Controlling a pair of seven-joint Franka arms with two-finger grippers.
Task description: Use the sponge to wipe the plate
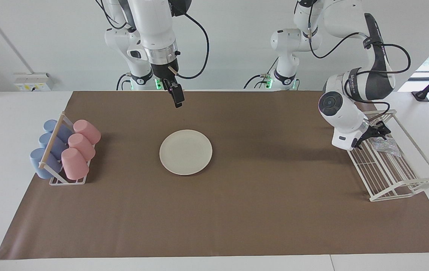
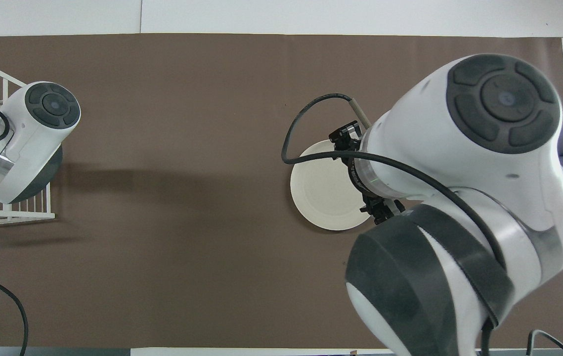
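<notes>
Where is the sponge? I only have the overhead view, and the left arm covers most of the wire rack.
Observer: The sponge lies in the white wire rack at the left arm's end of the table, in the part nearer the robots.
Operator: Does the left gripper have it?
Observer: The left gripper is down at the sponge's edge; I can't confirm a grip.
Operator: From above, the right gripper looks as if it is on the plate.
Observer: It isn't. The right gripper hangs well above the table, empty, clear of the plate.
</notes>
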